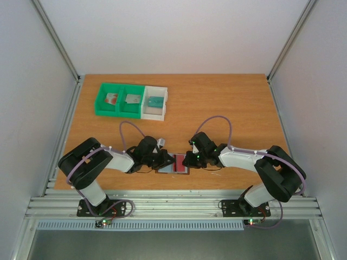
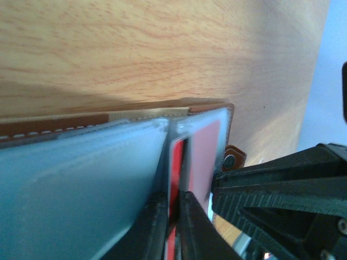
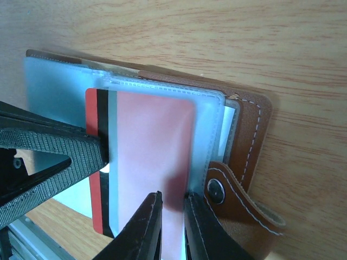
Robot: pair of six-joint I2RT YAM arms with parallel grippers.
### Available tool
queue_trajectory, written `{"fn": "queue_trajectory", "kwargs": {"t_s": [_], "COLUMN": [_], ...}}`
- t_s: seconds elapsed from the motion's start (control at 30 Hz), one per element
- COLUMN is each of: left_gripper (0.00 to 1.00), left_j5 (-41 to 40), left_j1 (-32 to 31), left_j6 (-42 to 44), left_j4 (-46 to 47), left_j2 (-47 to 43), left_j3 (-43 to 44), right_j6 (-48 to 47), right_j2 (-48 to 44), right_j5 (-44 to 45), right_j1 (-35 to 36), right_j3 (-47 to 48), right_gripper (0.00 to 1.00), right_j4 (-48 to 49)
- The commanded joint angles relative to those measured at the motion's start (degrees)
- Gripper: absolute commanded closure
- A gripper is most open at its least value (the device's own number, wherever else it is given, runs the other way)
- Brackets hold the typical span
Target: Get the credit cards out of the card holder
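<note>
The red card (image 3: pixel 157 146) is thin, stiff and light. It looks smooth, so I think it could slip. It sits in a clear pocket of the holder (image 3: pixel 255 124), and its striped end sticks out past the pocket's edge. That bare end is the best place to grab, I think. The pocket is soft and may hug the card, so a straight pull along the pocket looks safest. The holder is soft and floppy, lies open flat on the table (image 2: pixel 162 43), and will slide along if nothing pins it.

My left claw (image 2: pixel 173 197) is pinched tight on that bare end of the red card. The card's thin edge shows right between its two fingers.

My right claw (image 3: pixel 172 197) is at the holder's other side, next to the snap strap (image 3: pixel 233 189). It is nearly closed. It looks like it grips the edge of the clear pocket to hold the holder down.

Far from the holder, toward the back of the table, three more cards lie in the green bin (image 1: pixel 116 112) and the white bin (image 1: pixel 153 115).
</note>
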Motion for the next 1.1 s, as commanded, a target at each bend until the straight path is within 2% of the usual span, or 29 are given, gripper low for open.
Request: {"fn": "queue_trajectory", "kwargs": {"t_s": [0.0, 0.2, 0.3, 0.4, 0.73, 1.07], "left_gripper": [1.0, 1.0, 0.96, 1.0, 1.0, 1.0], "left_j5": [-1.76, -2.93, -3.96, -4.12, -0.88, -0.12], "left_j1": [-0.24, -0.25, -0.28, -0.24, -0.12, 1.87], "left_j6": [1.52, 3.77, 4.84, 5.79, 4.05, 3.6], "left_j4": [0.22, -4.91, -8.37, -9.28, -3.4, -0.83], "left_j2": [0.26, -2.22, -3.45, -4.12, -2.28, -5.11], "left_j3": [-0.62, 0.25, 0.97, 1.1, 0.28, -2.9], "right_j6": [-0.33, -0.54, -0.54, -0.77, -0.68, -0.51], "right_j2": [1.08, 1.11, 1.17, 1.03, 1.25, 1.17], "right_j5": [1.92, 2.39, 2.4, 2.6, 1.98, 2.4], "right_j1": [0.29, 0.32, 0.34, 0.29, 0.35, 0.36], "right_j3": [-1.48, -1.56, -1.61, -1.49, -1.12, -1.1], "right_gripper": [0.87, 0.87, 0.87, 0.88, 0.88, 0.89], "right_j4": [-1.08, -1.29, -1.29, -1.54, -1.29, -1.62]}}
